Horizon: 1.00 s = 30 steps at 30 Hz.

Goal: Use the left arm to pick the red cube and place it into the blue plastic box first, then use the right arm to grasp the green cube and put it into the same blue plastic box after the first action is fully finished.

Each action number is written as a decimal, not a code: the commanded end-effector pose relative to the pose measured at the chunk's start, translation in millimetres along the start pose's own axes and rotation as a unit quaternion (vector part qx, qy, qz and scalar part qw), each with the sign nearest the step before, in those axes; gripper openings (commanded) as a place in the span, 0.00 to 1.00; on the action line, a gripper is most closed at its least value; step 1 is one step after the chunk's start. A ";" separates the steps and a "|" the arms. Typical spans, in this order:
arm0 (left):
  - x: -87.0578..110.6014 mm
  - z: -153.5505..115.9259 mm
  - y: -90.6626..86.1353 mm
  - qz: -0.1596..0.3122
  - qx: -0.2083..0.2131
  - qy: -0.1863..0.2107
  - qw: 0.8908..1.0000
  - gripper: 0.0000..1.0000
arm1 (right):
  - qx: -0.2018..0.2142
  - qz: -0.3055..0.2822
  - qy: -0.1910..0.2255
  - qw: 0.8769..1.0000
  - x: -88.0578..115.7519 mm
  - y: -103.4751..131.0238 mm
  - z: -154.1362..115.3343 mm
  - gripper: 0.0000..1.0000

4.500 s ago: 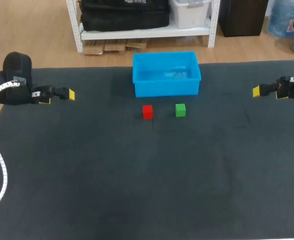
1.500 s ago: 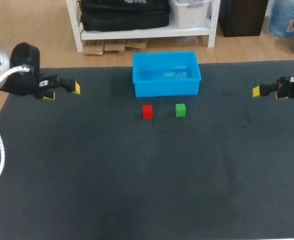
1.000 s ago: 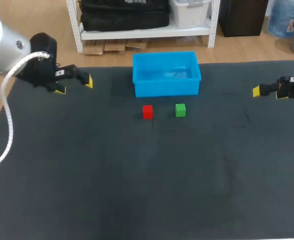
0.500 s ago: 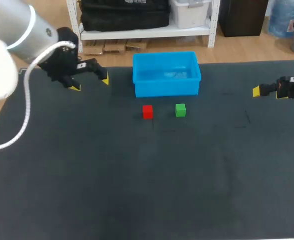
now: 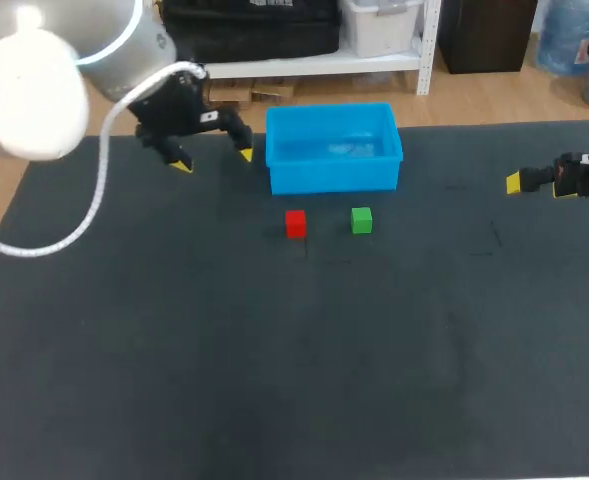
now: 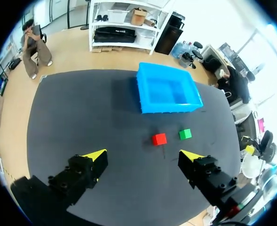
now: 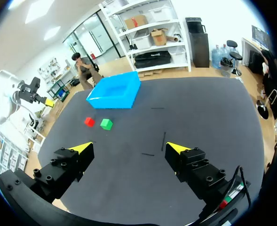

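From the head camera, we see our left gripper (image 5: 212, 159) in the upper left of the frame, fingers spread and empty, just left of the blue box (image 5: 334, 176). The red cube (image 5: 295, 223) and green cube (image 5: 362, 220) sit side by side on the table (image 5: 274, 360), just below the box. Our right gripper (image 5: 519, 183) hangs at the right edge.

Left wrist view: our fingers stand wide apart, holding nothing; the red cube (image 6: 159, 139) lies ahead between them, the green cube (image 6: 185, 134) beside it, and the box (image 6: 169, 105) beyond.

Right wrist view: the right gripper (image 7: 130, 147) is open and empty, with both cubes and the box well ahead.
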<state>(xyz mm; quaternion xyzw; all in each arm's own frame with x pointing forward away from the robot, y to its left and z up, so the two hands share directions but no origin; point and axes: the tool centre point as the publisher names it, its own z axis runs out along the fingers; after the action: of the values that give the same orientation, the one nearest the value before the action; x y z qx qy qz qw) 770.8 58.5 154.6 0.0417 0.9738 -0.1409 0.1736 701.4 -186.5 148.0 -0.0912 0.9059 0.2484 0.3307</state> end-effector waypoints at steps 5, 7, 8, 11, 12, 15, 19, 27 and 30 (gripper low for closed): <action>-11.5 16.9 -18.7 0.003 -0.051 0.028 0.998 1.00 | 0.001 0.000 0.000 1.000 -0.1 0.3 -0.4 1.00; -11.9 20.1 -22.5 0.003 -0.053 0.033 0.998 1.00 | 0.001 0.000 0.000 1.000 -0.1 0.3 -0.4 1.00; -12.1 21.7 -24.4 0.007 -0.056 0.037 0.998 1.00 | 0.001 0.000 0.000 1.000 -0.1 0.3 -0.4 1.00; -13.1 27.0 -30.0 0.010 -0.060 0.045 0.997 1.00 | 0.001 0.000 0.000 1.000 -0.1 0.3 -0.4 1.00; -13.6 29.0 -31.3 0.010 -0.063 0.047 0.997 1.00 | 0.001 0.000 0.000 1.000 -0.1 0.3 -0.4 1.00; -15.2 34.8 -35.5 0.011 -0.067 0.055 0.996 1.00 | 0.001 0.000 0.000 1.000 -0.1 0.3 -0.4 1.00; -16.7 40.6 -39.9 0.011 -0.073 0.070 0.995 1.00 | 0.001 0.000 0.000 1.000 -0.1 0.3 -0.4 1.00; -20.8 48.9 -45.7 -0.028 -0.077 0.096 0.992 1.00 | 0.001 0.000 0.000 1.000 -0.1 0.3 -0.4 1.00; -22.8 51.8 -48.5 -0.039 -0.079 0.104 0.991 1.00 | 0.001 0.000 0.000 1.000 -0.1 0.3 -0.4 1.00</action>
<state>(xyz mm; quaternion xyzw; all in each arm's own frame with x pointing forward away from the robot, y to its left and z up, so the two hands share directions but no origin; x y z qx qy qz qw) 792.5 2.8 129.0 0.0051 0.9927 -0.0790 0.0915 701.4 -186.5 148.0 -0.0912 0.9059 0.2484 0.3307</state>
